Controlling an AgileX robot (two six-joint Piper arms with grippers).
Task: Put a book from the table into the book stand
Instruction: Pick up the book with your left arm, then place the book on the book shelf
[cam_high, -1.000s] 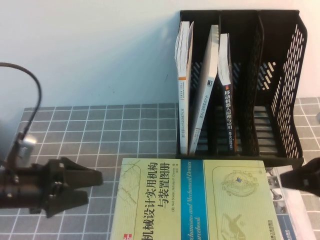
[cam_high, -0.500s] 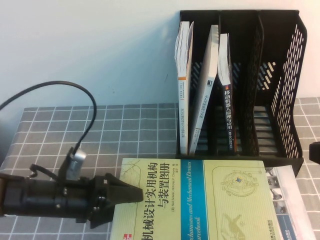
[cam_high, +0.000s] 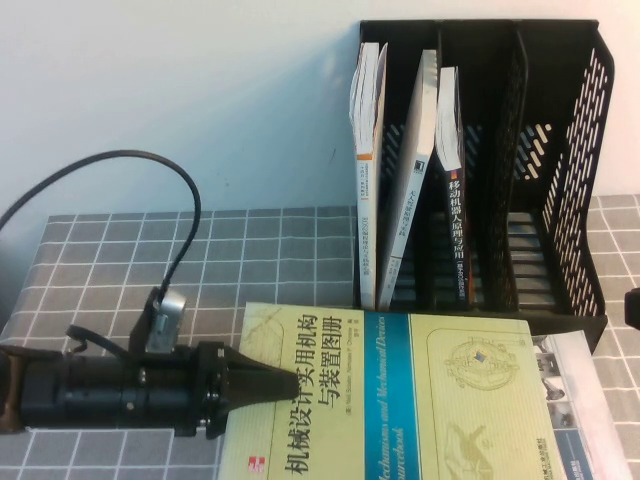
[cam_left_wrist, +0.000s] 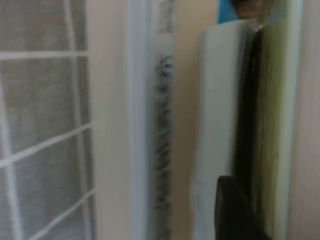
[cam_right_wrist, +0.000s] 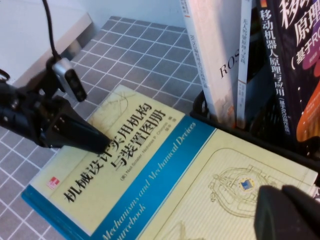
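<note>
Left arm: lies low and level over the grey, white-gridded cloth counter (cam_high: 120, 250), reaching toward the robot's right.
Left pincer (cam_high: 285, 383): dark jaws drawn to a point, clamped on the left edge of the thick pale yellow-green book with blue band (cam_high: 400, 400).
Right pincer (cam_right_wrist: 290, 212): by the counter's right edge, near the book's right end; jaws shut.
Edges: book's far edge is just in front of the black plastic slotted book stand (cam_high: 560, 200).
Open room: 1 right-hand slot free; 3 thinner upright books (cam_high: 405, 180) fill the left.
Book: flat on other books, black Chinese title.
</note>
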